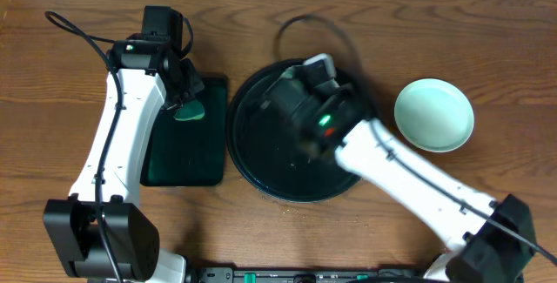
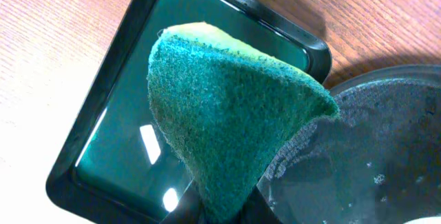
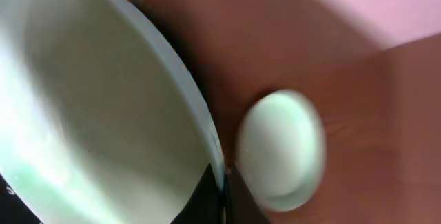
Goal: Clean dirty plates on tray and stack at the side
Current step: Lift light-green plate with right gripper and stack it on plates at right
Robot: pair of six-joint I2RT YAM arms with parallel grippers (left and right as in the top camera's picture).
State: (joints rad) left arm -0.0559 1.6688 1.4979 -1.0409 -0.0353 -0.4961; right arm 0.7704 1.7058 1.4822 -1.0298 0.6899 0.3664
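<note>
A pale plate [image 3: 89,114] fills the left side of the right wrist view, tilted and blurred, so its exact tint is hard to judge. Its rim runs down into the right gripper [image 3: 222,198], whose two dark fingers [image 3: 205,200] are pinched on that edge, one on each face. From overhead this gripper hangs above the far part of the round black tray [image 1: 252,157], and the arm hides the plate it holds.

Beyond the right fingers, well apart from them, a mint-green plate [image 3: 282,148] lies flat on the wooden table [image 1: 70,74]. It sits off the tray, just beside the tray's right rim, and its bowl looks clean.

The left gripper [image 2: 220,214] is clamped on a sponge [image 2: 227,114], dark green scouring side toward the camera and a yellow-green layer along its far edge. The sponge juts out past the fingertips and covers most of them. Beneath it lies the rectangular black tray [image 2: 103,148], glossy, with light glinting off its floor. To one side of the left fingers the round tray's rim and wet, speckled floor come into view, close against the rectangular tray's corner.
</note>
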